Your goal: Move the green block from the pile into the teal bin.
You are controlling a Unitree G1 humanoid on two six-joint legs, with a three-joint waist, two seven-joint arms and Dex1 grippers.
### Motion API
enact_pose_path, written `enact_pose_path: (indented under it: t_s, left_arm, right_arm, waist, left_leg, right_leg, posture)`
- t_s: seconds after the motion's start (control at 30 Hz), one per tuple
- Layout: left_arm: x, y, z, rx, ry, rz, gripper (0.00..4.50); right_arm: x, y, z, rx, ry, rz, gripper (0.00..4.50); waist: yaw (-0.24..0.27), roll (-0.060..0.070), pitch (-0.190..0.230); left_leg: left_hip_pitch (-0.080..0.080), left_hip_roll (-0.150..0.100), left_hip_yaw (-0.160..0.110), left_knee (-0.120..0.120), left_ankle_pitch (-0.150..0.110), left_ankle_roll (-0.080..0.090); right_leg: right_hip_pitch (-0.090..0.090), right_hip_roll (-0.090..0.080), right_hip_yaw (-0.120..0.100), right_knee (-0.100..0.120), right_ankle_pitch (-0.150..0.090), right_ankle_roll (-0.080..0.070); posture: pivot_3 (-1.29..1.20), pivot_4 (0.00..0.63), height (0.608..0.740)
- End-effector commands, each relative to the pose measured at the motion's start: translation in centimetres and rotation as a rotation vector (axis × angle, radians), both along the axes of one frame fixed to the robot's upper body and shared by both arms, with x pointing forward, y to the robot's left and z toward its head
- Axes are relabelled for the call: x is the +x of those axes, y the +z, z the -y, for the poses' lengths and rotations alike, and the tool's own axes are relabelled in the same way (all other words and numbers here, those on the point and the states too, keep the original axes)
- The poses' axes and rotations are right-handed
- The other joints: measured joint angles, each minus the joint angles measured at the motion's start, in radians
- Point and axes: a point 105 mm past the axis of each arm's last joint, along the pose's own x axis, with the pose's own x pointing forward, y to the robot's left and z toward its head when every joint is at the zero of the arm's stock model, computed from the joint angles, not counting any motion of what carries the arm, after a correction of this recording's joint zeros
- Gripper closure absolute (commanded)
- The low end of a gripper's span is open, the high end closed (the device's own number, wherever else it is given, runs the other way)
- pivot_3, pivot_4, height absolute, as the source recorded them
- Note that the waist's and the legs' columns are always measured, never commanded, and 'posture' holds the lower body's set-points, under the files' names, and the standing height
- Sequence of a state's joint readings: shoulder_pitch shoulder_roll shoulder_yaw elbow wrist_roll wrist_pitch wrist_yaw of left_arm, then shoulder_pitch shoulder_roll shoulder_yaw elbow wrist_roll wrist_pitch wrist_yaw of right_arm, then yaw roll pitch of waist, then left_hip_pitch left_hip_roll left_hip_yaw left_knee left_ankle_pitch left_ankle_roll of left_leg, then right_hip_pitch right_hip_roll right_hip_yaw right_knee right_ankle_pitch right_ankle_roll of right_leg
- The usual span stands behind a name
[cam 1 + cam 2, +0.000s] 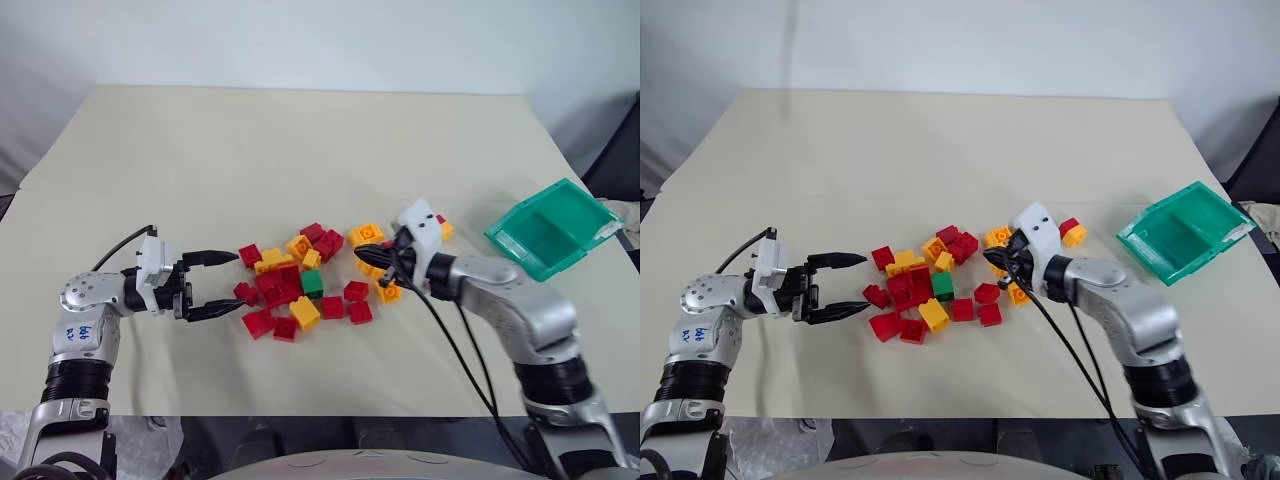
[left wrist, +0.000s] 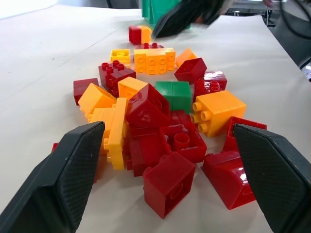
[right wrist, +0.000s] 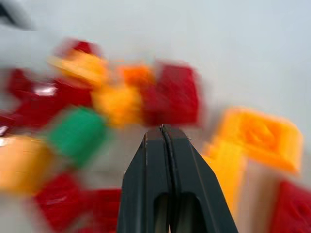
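The green block (image 1: 312,282) lies in the middle of the pile (image 1: 285,300) of red and yellow-orange bricks, with a yellow brick just in front of it. My left gripper (image 1: 232,283) is open, level with the table at the pile's left edge, and nothing is between its fingers. My right gripper (image 1: 362,250) is shut and empty. It points left over the pile's right part, a short way right of the green block (image 3: 77,136). The teal bin (image 1: 555,225) stands tilted at the table's right edge, far right of the pile.
A red and yellow brick pair (image 1: 443,225) lies apart between the pile and the bin. Black cables (image 1: 455,340) hang from my right arm over the table's front. The tan table (image 1: 300,150) stretches bare behind the pile.
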State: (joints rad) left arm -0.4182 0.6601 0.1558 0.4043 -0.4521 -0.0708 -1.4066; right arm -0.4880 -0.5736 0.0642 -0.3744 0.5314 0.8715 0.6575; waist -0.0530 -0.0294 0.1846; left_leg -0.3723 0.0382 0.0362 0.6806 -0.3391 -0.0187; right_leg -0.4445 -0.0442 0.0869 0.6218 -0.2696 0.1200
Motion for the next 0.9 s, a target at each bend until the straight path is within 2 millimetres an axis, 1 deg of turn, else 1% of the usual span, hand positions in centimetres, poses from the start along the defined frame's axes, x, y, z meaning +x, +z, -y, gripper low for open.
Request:
enact_pose_path:
  t_s: [0.03,0.07,0.1,0.13,0.2,0.3,0.37,0.4,0.43,0.5,0.53,0.6,0.67,0.73,0.77,0.87,0.9]
  left_arm:
    - [0.0,0.2,0.1,0.006,-0.018,0.019,0.00]
    - [0.0,0.2,0.1,0.005,-0.020,0.019,0.00]
    - [0.0,0.2,0.1,0.004,-0.022,0.018,0.00]
    - [0.0,0.2,0.1,0.003,-0.022,0.017,0.00]
    - [0.0,0.2,0.1,0.003,-0.025,0.016,0.00]
    - [-0.1,0.2,0.0,0.000,-0.028,0.017,0.00]
    - [-0.1,0.2,-0.1,-0.002,-0.027,0.018,0.00]
    - [-0.1,0.2,-0.1,-0.003,-0.027,0.018,0.00]
    - [-0.2,0.2,-0.2,-0.005,-0.027,0.018,0.00]
    - [-0.2,0.2,-0.3,-0.006,-0.026,0.019,0.00]
    - [-0.3,0.3,-0.3,-0.007,-0.026,0.022,0.00]
    - [-0.3,0.4,-0.3,-0.009,-0.026,0.029,0.00]
    - [-0.5,0.5,-0.3,-0.015,-0.030,0.032,0.00]
    - [-0.6,0.6,-0.3,-0.019,-0.038,0.035,0.00]
    - [-0.8,0.6,-0.3,-0.024,-0.044,0.039,0.00]
    - [-1.5,0.9,-0.4,-0.054,-0.082,0.037,0.00]
    - [-1.7,1.1,-0.4,-0.067,-0.098,0.046,0.00]
  right_arm:
    - [-2.7,1.0,1.4,-0.019,0.139,-0.001,3.90]
    - [-2.8,1.2,2.3,-0.028,0.140,-0.009,3.57]
    - [-3.0,1.4,3.1,-0.039,0.137,-0.013,3.13]
    - [-3.0,1.6,3.7,-0.046,0.136,-0.014,2.91]
    - [-3.2,1.6,4.8,-0.082,0.133,-0.019,2.24]
    - [-3.5,1.6,7.4,-0.170,0.097,-0.034,1.32]
    - [-4.0,1.6,8.3,-0.205,0.090,-0.059,0.61]
    - [-4.2,1.6,8.4,-0.210,0.092,-0.072,0.22]
    - [-4.4,1.5,8.4,-0.215,0.094,-0.075,0.02]
    - [-4.5,1.5,8.0,-0.225,0.101,-0.079,0.02]
    - [-4.2,1.5,7.5,-0.222,0.094,-0.074,0.02]
    - [-3.5,1.5,6.2,-0.203,0.073,-0.081,0.02]
    - [-3.5,1.0,4.6,-0.208,0.093,-0.141,0.02]
    - [-3.4,0.4,3.5,-0.237,0.086,-0.199,0.02]
    - [-3.1,0.4,2.5,-0.233,0.088,-0.195,0.02]
    - [-1.7,-0.4,-1.4,-0.238,0.070,-0.224,0.02]
    - [-1.2,-0.7,-2.4,-0.253,0.048,-0.236,0.02]
  waist:
    - [0.005,0.000,0.000]
    - [0.007,0.000,0.000]
    - [0.008,0.000,0.000]
    - [0.010,0.000,0.000]
    - [0.010,0.000,0.000]
    - [0.015,0.000,0.000]
    - [0.018,0.000,0.000]
    - [0.018,0.000,0.000]
    - [0.018,0.000,0.000]
    - [0.018,0.000,0.000]
    - [0.019,0.000,0.000]
    - [0.016,0.000,0.000]
    - [0.013,0.000,0.000]
    - [0.014,0.000,0.000]
    - [0.016,0.000,0.000]
    - [0.005,0.000,0.000]
    - [0.003,0.000,0.000]
  left_leg:
    - [0.000,0.000,0.000,0.000,0.000,0.000]
    - [-0.001,-0.001,0.000,0.000,0.000,0.000]
    - [-0.001,-0.001,0.000,0.000,0.000,0.000]
    - [-0.001,-0.002,0.000,0.000,0.000,0.000]
    - [0.000,-0.002,0.001,0.000,0.000,0.001]
    - [0.000,-0.001,0.001,0.000,0.000,0.001]
    - [0.001,-0.001,0.001,0.000,0.000,0.001]
    - [0.001,-0.002,0.001,0.000,0.000,0.001]
    - [0.001,-0.001,0.001,0.000,0.000,0.001]
    - [0.001,-0.001,0.001,0.001,0.000,0.001]
    - [0.002,-0.001,0.001,0.001,0.000,0.001]
    - [0.002,-0.001,0.001,0.001,0.000,0.000]
    - [0.002,-0.001,0.001,0.001,0.000,0.000]
    - [0.002,0.000,0.000,0.001,0.000,0.000]
    - [0.002,0.000,0.000,0.001,0.000,0.000]
    - [0.001,0.001,0.000,0.001,0.000,0.000]
    - [0.002,0.001,-0.001,0.001,0.000,0.000]
  right_leg:
    - [0.000,-0.001,0.000,0.000,0.000,0.000]
    - [0.000,-0.001,0.000,-0.001,0.000,0.001]
    - [0.001,-0.001,0.001,-0.002,0.001,0.001]
    - [0.001,-0.001,0.001,-0.002,0.001,0.002]
    - [0.001,-0.001,0.002,-0.002,0.001,0.002]
    - [0.001,0.000,0.002,-0.003,0.001,0.002]
    - [0.000,0.000,0.002,-0.004,0.001,0.002]
    - [0.000,0.000,0.002,-0.004,0.001,0.002]
    - [0.000,0.000,0.002,-0.004,0.001,0.002]
    - [0.000,0.000,0.002,-0.003,0.001,0.002]
    - [0.000,0.000,0.002,-0.003,0.001,0.002]
    - [0.000,0.000,0.003,-0.003,0.001,0.002]
    - [0.000,0.000,0.004,-0.001,0.001,0.002]
    - [-0.001,0.000,0.003,0.000,0.000,0.001]
    - [-0.001,0.000,0.003,-0.001,0.000,0.001]
    - [-0.002,0.000,0.004,0.000,0.000,0.001]
    - [-0.002,0.000,0.004,0.001,0.000,0.001]
  posture:
    - [0.00,0.150,0.740]
    - [0.00,0.150,0.740]
    - [0.00,0.150,0.740]
    - [0.00,0.150,0.740]
    - [0.00,0.150,0.740]
    - [0.00,0.150,0.740]
    - [0.00,0.150,0.740]
    - [0.00,0.150,0.740]
    - [0.00,0.150,0.740]
    - [0.00,0.150,0.740]
    - [0.00,0.150,0.740]
    - [0.00,0.150,0.740]
    - [0.00,0.150,0.740]
    - [0.00,0.150,0.740]
    - [0.00,0.150,0.740]
    - [0.00,0.150,0.740]
    - [0.00,0.150,0.740]
